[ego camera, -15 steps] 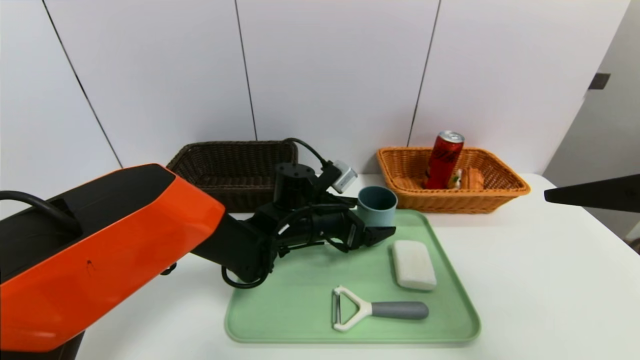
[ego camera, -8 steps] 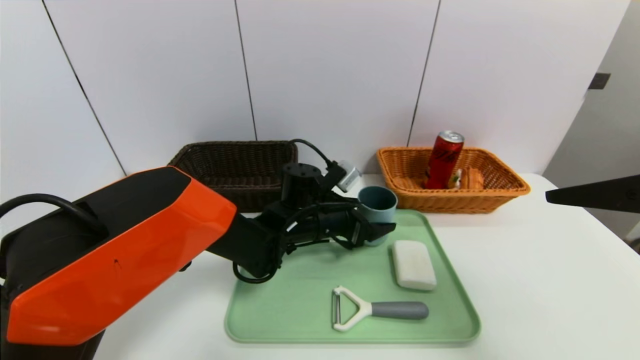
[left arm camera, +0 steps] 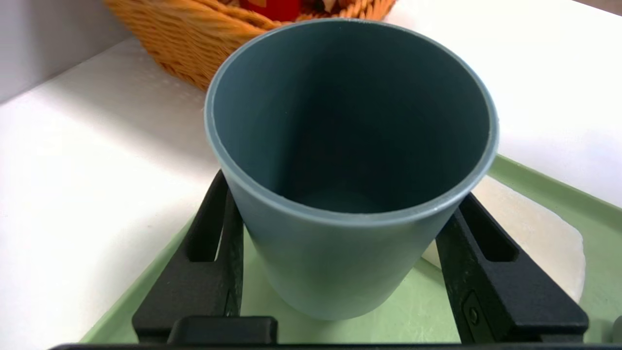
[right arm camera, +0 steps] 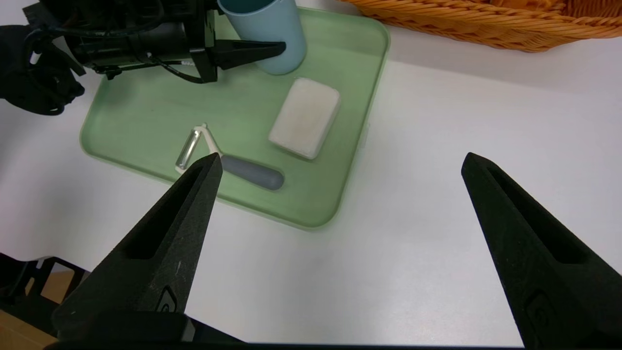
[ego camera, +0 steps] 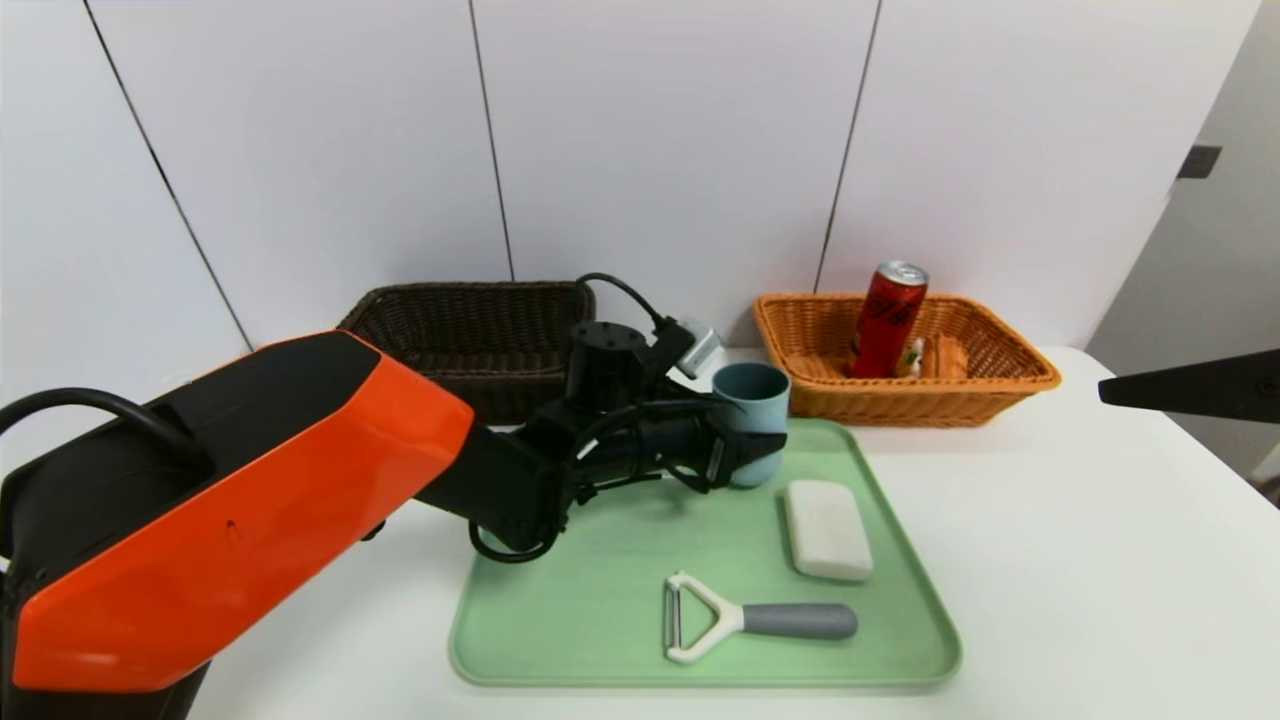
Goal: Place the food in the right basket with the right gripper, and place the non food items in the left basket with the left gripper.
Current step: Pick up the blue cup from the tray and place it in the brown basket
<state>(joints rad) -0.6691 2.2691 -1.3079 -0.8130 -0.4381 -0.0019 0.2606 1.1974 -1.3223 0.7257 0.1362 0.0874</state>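
Where the white table (ego camera: 1080, 560) meets a plain white panelled wall (ego camera: 660, 150), a green tray (ego camera: 600, 600) lies with a brown basket (ego camera: 470, 340) behind it on the left and an orange basket (ego camera: 1000, 385) with a red can (ego camera: 888, 320) and cake (ego camera: 930, 357) on the right. The left gripper (ego camera: 755, 452) has a finger pressed on each side of the blue cup (left arm camera: 350, 160) at the tray's back, tilted a bit, near the white bar (ego camera: 826, 530) and peeler (ego camera: 745, 620). The cup hides the far finger from the head, the cake is hard to make out, and the right gripper (right arm camera: 340, 170), fingers wide apart, hangs above the table's right side with only a tip showing there.
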